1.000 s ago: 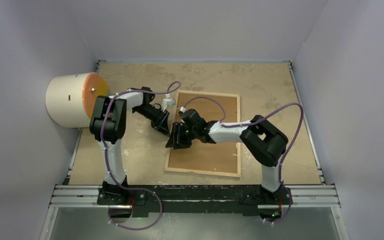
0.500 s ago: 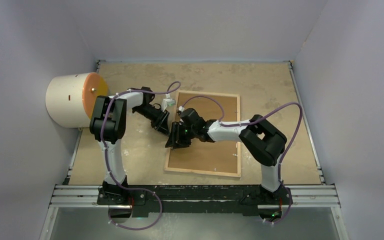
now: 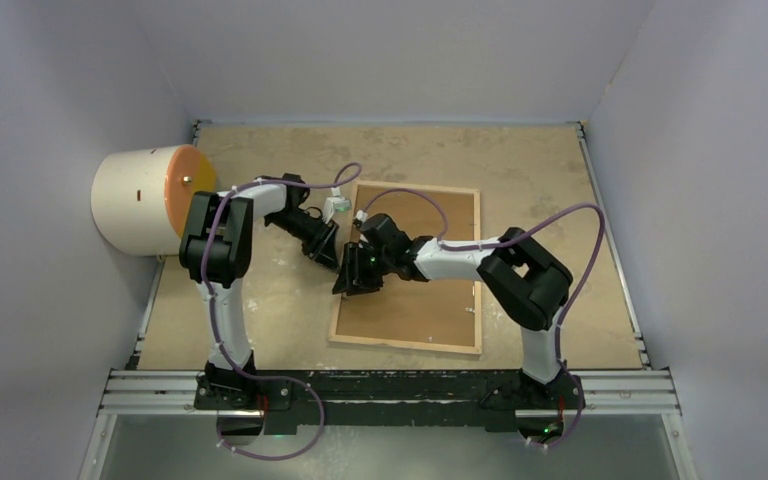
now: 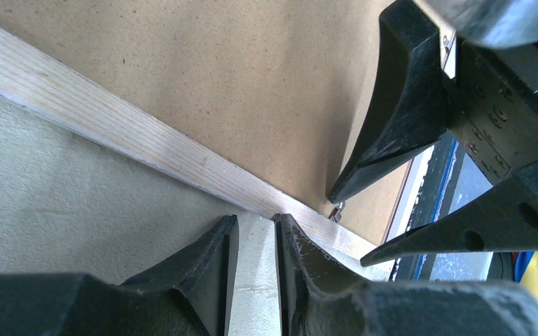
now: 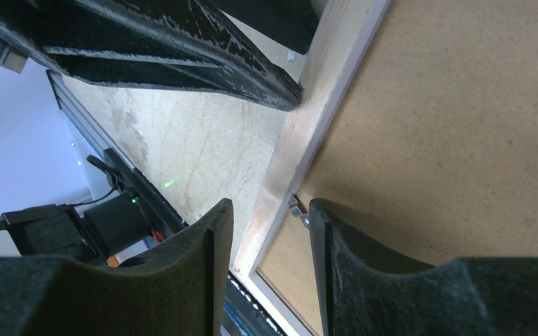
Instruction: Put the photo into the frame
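**Status.** The thin rectangular picture frame [image 3: 405,345] lies flat on the worn beige table [image 3: 560,200], its light wood back uppermost. The plain brown backing board [image 3: 420,310] sits inside its rails. The photo shows in no view, and whether it lies under the board cannot be told.

**Change.** Over the last second the right gripper [image 5: 270,204] has crept slightly toward the far end of the picture frame's left rail. The left gripper [image 4: 254,220] has stayed put at that same rail. In my judgement the work now concerns a fastening on the back, not the photo itself. Insertion is therefore either still pending or being closed up.

**Views compared.**
- The overhead view shows both grippers crowded together at the left rail, but not how their jaws stand.
- The right wrist view shows the right jaws apart and straddling the rail. A small metal tab [image 5: 298,208] sits between them at the board's edge and is not gripped.
- The left wrist view shows the left fingers a little apart just outside the picture frame's rail, with only bare table between them. It also shows the right gripper's fingers arriving from the opposite side, just beyond the tab.
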`<action>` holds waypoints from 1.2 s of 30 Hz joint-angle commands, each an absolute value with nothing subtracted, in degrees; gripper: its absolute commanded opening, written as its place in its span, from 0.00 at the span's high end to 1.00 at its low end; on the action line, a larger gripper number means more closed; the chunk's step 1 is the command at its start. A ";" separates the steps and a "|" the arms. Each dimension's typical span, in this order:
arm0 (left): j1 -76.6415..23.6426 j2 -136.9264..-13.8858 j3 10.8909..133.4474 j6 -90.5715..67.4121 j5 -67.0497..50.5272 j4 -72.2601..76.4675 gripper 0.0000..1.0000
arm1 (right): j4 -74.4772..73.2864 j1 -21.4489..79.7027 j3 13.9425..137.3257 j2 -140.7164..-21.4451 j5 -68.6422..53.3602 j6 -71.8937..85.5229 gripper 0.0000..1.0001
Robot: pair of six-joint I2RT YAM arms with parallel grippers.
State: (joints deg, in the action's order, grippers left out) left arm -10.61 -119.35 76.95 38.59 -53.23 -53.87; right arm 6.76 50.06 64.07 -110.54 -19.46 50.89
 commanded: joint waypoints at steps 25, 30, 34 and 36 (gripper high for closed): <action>-11.34 -116.81 76.79 40.21 -53.12 -54.14 0.73 | 9.38 49.96 63.73 -112.33 -24.14 51.06 0.65; -11.43 -116.89 76.88 40.17 -53.18 -54.14 0.73 | 9.75 50.01 63.72 -112.59 -24.77 51.60 0.65; -11.43 -116.77 76.90 40.18 -53.43 -54.16 0.73 | 9.25 50.01 64.08 -112.82 -25.07 51.36 0.65; -11.45 -116.73 76.99 40.17 -53.29 -54.21 0.73 | 8.07 50.01 64.62 -112.96 -25.93 51.35 0.65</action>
State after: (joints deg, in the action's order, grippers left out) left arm -10.68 -119.24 76.95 38.61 -53.15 -53.95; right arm 8.99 49.91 64.20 -112.25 -23.59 51.20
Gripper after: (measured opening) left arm 0.272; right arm 0.353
